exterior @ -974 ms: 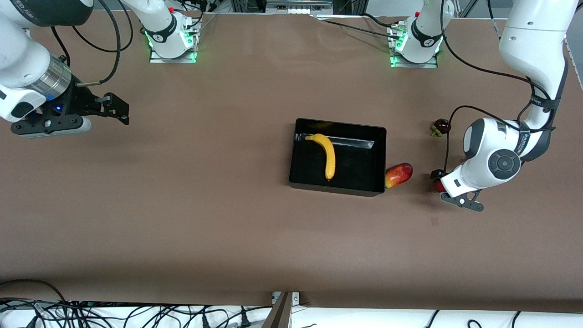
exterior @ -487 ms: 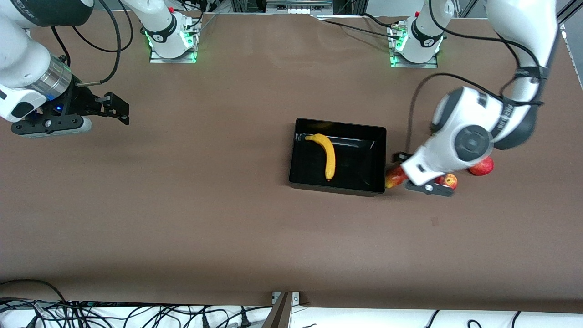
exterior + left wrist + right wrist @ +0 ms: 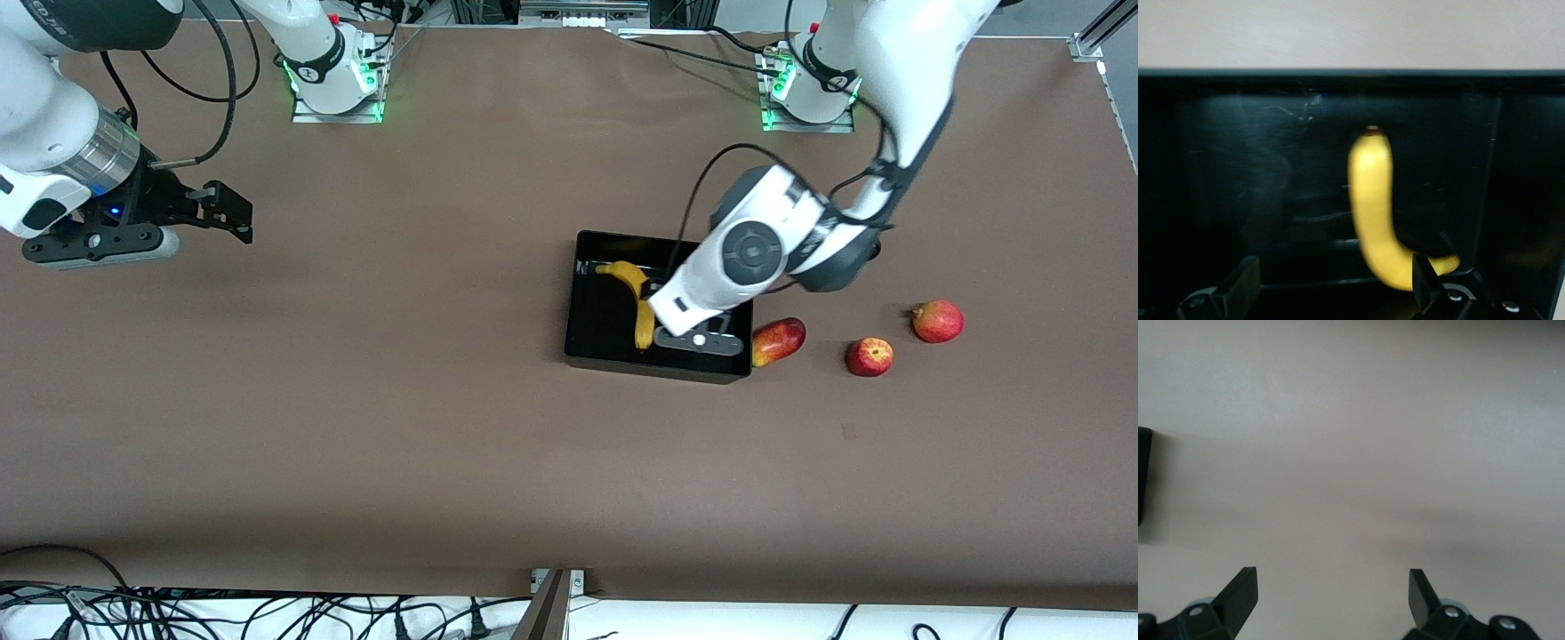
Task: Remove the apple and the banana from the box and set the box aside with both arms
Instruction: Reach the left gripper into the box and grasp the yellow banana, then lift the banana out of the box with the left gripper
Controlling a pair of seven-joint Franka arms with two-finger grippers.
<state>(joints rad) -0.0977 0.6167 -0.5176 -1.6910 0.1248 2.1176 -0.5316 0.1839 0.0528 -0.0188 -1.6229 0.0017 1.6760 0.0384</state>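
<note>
**Left claw over box, empty and spread**

Left claw (image 3: 1328,293) hanging over the black box (image 3: 587,351), fingers spread, nothing between them. Banana (image 3: 642,307) lying inside the box, seen directly under the wrist camera (image 3: 1371,200). On the bench (image 3: 356,427), toward the left arm's end: a red-yellow mango-like fruit (image 3: 778,341) touching the box wall, then a small apple (image 3: 869,356), then a second red fruit (image 3: 937,321), each apart from the next. Right claw (image 3: 1331,600) waiting over bare bench at the right arm's end, fingers spread and empty.
</note>
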